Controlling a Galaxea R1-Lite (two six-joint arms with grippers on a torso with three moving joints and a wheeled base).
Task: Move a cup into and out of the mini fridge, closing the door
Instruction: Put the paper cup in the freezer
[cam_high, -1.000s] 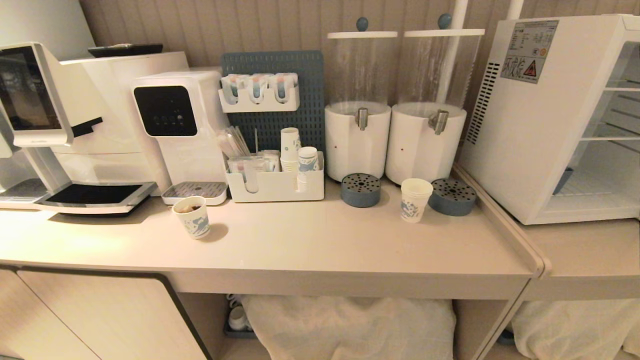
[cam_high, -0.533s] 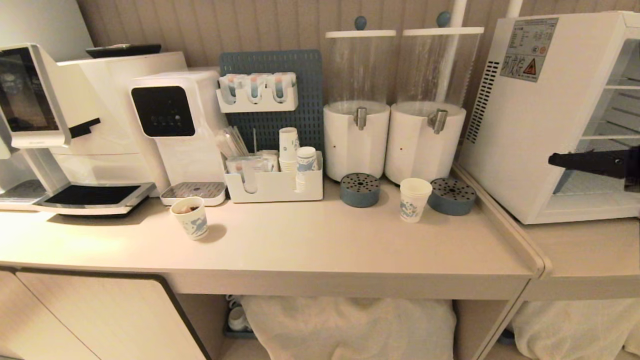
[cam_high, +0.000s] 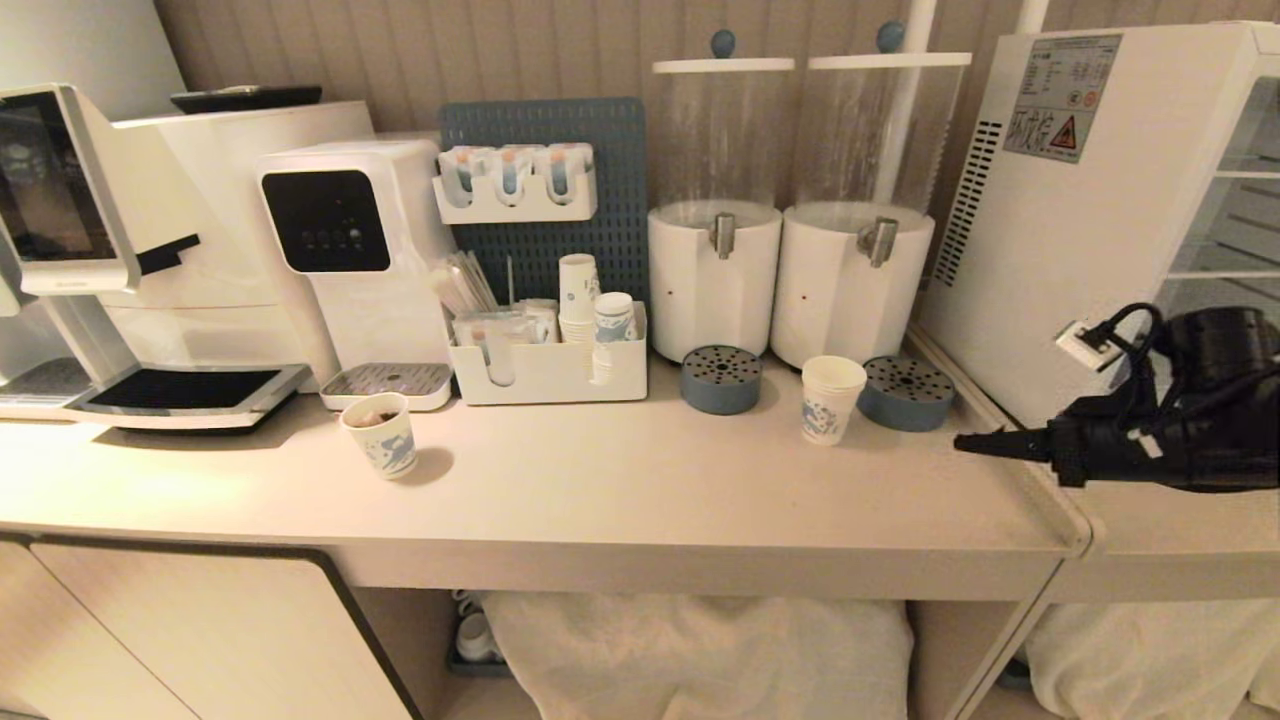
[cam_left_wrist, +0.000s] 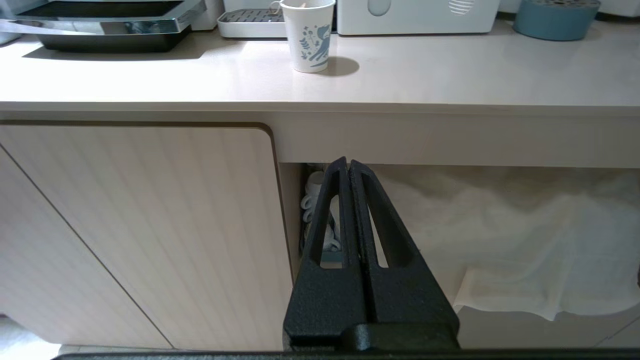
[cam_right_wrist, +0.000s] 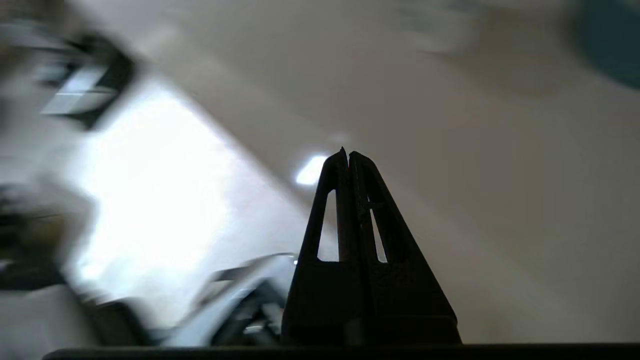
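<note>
While the cup (cam_high: 830, 398) stood upright on the bench (cam_high: 620, 490), just beside the blue drip tray nearest the mini fridge (cam_high: 1060, 230), nothing of the task looked done. The fridge stood open at the bench's right end, its wire shelves bare as far as they showed; its door was out of view. The right gripper (cam_high: 962, 442) hung over the bench's right edge, on the fridge side of the cup and apart from it, fingers pressed together and holding nothing. The left gripper (cam_left_wrist: 348, 162) was parked low before the cabinet front, below the bench edge, fingers likewise together. By my judgement everything remained: grasping the cup, shelving it, shutting the door, then fetching the cup out again.
</note>
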